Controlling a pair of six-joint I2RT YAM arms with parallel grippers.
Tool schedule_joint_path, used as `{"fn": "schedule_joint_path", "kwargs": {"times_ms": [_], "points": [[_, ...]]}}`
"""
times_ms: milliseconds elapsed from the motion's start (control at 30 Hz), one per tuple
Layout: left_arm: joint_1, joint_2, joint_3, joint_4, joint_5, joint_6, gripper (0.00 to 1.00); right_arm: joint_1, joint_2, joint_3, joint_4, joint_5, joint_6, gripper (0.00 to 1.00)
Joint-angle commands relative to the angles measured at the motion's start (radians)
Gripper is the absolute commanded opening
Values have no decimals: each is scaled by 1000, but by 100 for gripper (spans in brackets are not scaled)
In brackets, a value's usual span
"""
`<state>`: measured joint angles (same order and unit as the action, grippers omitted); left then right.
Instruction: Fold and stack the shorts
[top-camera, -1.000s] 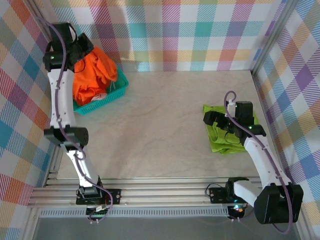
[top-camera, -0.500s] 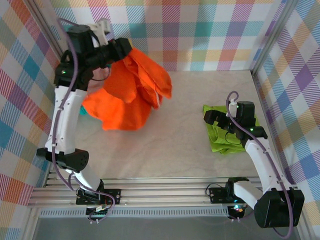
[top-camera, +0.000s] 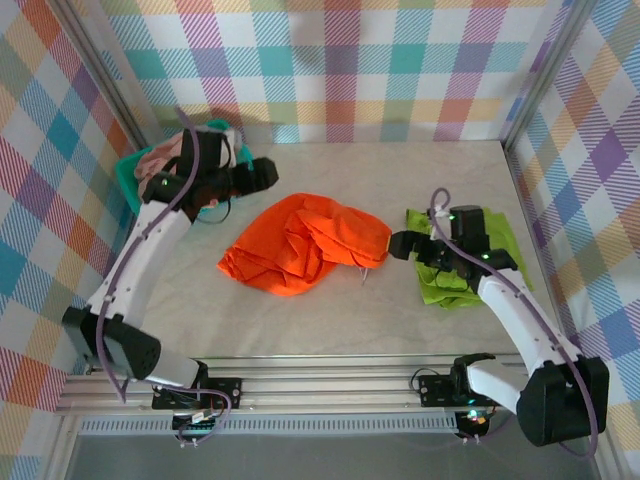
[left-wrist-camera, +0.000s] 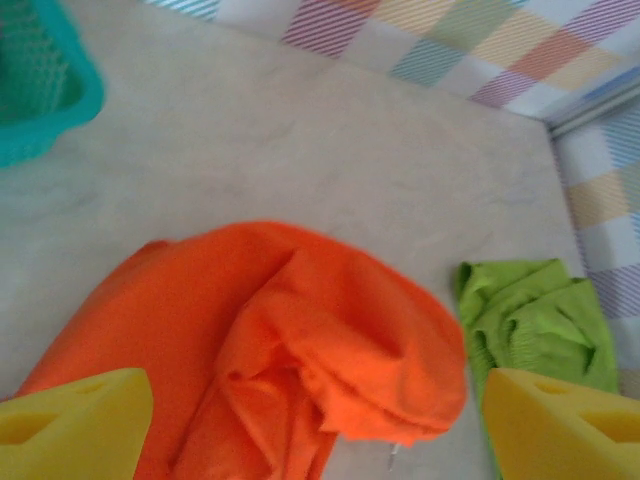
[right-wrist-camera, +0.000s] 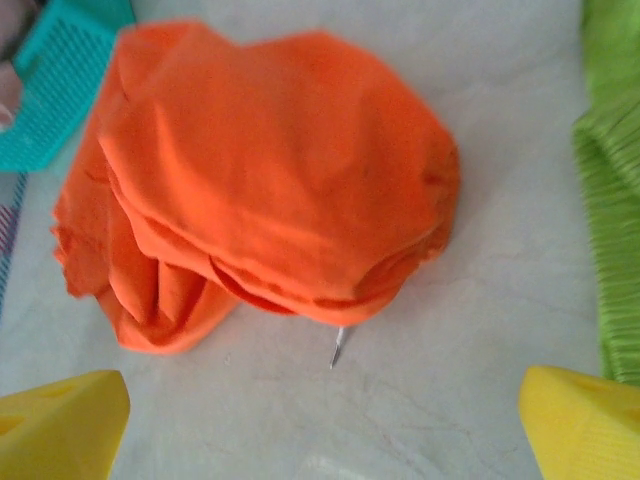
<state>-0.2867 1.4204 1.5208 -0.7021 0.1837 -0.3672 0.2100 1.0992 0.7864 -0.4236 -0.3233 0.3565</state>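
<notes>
The orange shorts (top-camera: 305, 243) lie crumpled in the middle of the table, also seen in the left wrist view (left-wrist-camera: 300, 340) and the right wrist view (right-wrist-camera: 270, 190). My left gripper (top-camera: 258, 175) hovers open just beyond their far left edge, its yellow fingers (left-wrist-camera: 70, 420) wide apart above the cloth. My right gripper (top-camera: 400, 244) stands open at their right edge, with bare table between its fingers (right-wrist-camera: 585, 420). The lime green shorts (top-camera: 462, 270) lie folded at the right, partly under the right arm. The pink shorts (top-camera: 165, 158) sit in the teal basket (top-camera: 128, 175).
The basket (left-wrist-camera: 40, 90) stands in the far left corner by the plaid walls. A thin white cord end (right-wrist-camera: 339, 348) sticks out from under the orange shorts. Bare table (top-camera: 330, 320) runs along the near edge before the arm bases.
The left arm swung the orange shorts out of the basket to the table's middle and let them go, its gripper opening. The right gripper shifted slightly left toward them.
</notes>
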Motion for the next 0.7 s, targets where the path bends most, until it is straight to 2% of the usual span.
{"fn": "schedule_joint_path", "kwargs": {"times_ms": [0,100,200,267,333,467,567,667], "points": [[-9,-90,-197,85,-44,-73,83,48,53,-26,29,53,52,98],[-39,-119,-353,189,8,-109,77,51,97,-68,127,4,259,96],[-107,-87,-409,211,-13,-68,72,54,126,-174,377,-77,533,95],[-157,-48,-416,212,-41,-19,69,55,152,-217,495,-85,675,94],[-200,-3,-408,209,-65,22,66,61,172,-213,513,-61,732,92],[-250,103,-387,197,-129,57,57,61,207,-215,537,1,844,82],[-263,182,-368,192,-159,78,49,61,261,-228,605,9,920,79],[-282,248,-338,176,-198,95,47,61,337,-216,682,-10,961,76]]}}
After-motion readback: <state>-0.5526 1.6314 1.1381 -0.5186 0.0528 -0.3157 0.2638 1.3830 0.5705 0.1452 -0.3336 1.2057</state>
